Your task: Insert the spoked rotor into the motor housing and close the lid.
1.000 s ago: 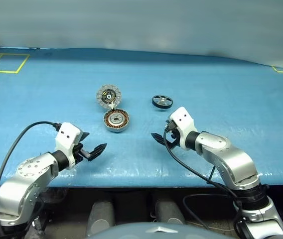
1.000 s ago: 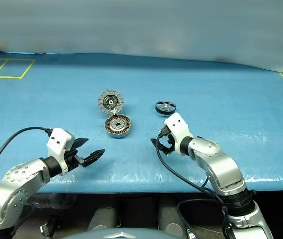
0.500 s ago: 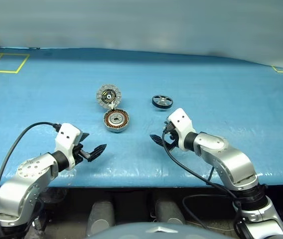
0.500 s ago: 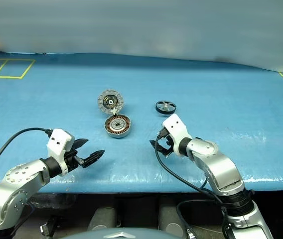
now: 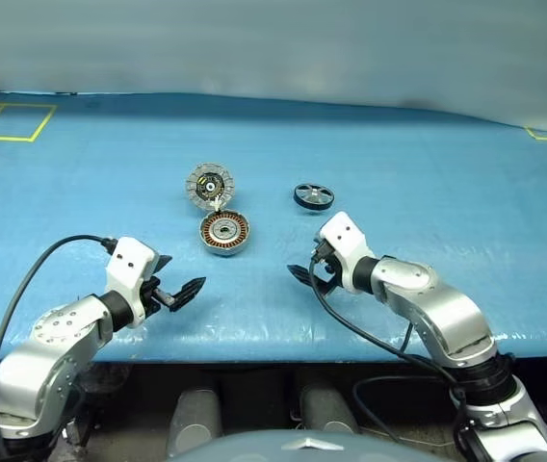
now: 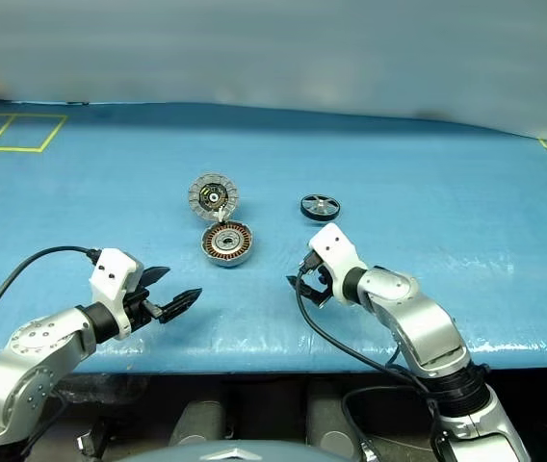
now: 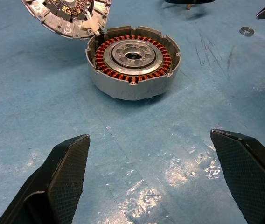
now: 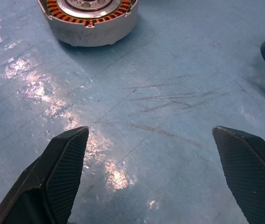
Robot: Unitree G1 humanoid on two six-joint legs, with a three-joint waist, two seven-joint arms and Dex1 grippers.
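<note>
Small black spoked rotor with silvery rim (image 5: 313, 196) — lying mid-tabletop, well clear of the shallow grey motor housing with copper windings (image 5: 224, 233) and its hinged grey segmented lid (image 5: 209, 182), thrown open toward the far edge. Right gripper (image 5: 304, 272) and left gripper (image 5: 177, 286) both spread wide, empty. Best gripped across the rim, kept level — then lowered squarely over the hub.
</note>
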